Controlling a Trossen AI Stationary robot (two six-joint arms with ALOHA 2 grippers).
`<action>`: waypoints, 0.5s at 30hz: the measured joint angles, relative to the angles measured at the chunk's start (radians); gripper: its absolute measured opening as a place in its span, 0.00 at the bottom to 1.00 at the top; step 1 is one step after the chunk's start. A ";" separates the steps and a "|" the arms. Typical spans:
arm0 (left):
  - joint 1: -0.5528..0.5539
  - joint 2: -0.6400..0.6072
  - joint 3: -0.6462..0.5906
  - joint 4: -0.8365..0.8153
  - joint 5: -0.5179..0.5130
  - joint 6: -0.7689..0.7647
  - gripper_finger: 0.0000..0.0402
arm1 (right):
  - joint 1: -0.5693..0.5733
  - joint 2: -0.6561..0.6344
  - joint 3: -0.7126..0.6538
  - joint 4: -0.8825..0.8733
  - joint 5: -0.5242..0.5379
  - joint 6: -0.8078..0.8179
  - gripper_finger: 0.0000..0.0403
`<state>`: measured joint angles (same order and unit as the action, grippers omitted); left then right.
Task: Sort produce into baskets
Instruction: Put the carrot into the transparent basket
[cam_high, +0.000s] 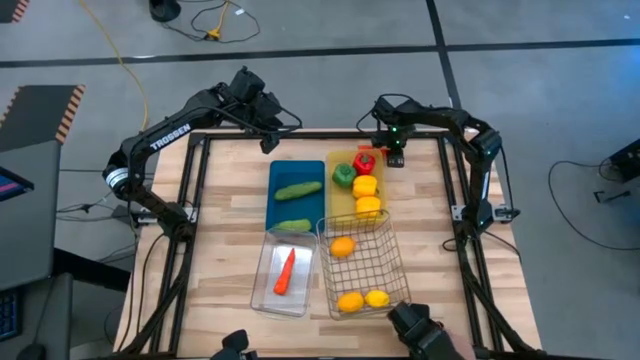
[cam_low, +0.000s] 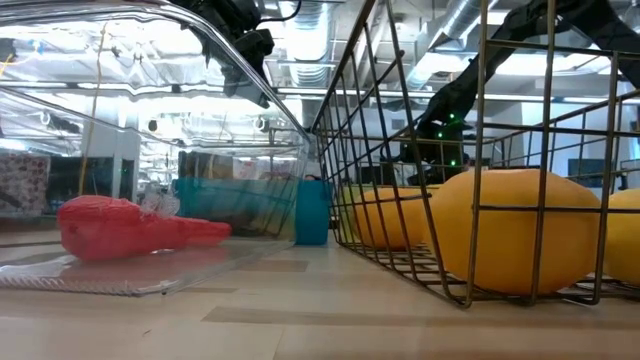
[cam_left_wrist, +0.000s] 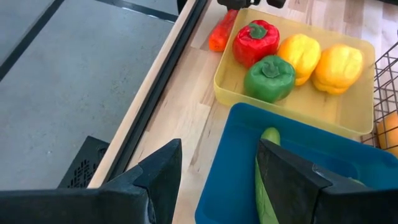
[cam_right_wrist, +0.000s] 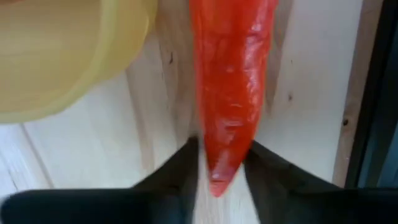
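An orange-red carrot (cam_right_wrist: 230, 81) lies on the wood table just past the far end of the yellow tray (cam_high: 348, 205), which holds a red pepper (cam_left_wrist: 255, 40), a green pepper (cam_left_wrist: 268, 78) and yellow peppers (cam_left_wrist: 320, 59). My right gripper (cam_high: 388, 155) stands over this carrot, pointing down, shut on it. My left gripper (cam_high: 272, 140) hangs open above the far end of the blue tray (cam_high: 283, 172), which holds two cucumbers (cam_high: 297, 190). A second carrot (cam_high: 287, 270) lies in the clear bin (cam_high: 262, 290). My right gripper pinches the carrot's narrow pointed end (cam_right_wrist: 221, 165) between its two fingers (cam_right_wrist: 180, 168), one on each side. The fingers come from above, pointing down, and lie across the carrot. The carrot lies flat on the table (cam_right_wrist: 311, 93) beside the yellow tray's corner.
The wire basket (cam_high: 390, 290) at the near right holds two oranges (cam_high: 343, 247) and a lemon (cam_high: 377, 298). The black frame rail (cam_left_wrist: 168, 81) runs along the table's far edge, close to both grippers. Bare wood shows to the left of the trays and to their right.
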<state>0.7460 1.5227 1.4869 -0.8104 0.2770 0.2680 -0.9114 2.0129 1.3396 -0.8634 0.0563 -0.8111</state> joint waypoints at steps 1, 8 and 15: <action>0.000 0.000 0.000 0.000 -0.001 0.000 0.48 | 0.001 0.000 0.000 -0.001 0.000 0.000 0.32; 0.000 0.000 0.000 0.000 0.000 -0.001 0.48 | 0.001 -0.032 -0.005 -0.017 0.000 0.002 0.18; 0.000 0.000 0.011 -0.003 -0.002 -0.002 0.48 | -0.008 -0.155 -0.004 -0.036 0.011 0.032 0.18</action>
<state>0.7460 1.5227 1.4982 -0.8135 0.2752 0.2657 -0.9195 1.8579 1.3354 -0.8996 0.0672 -0.7794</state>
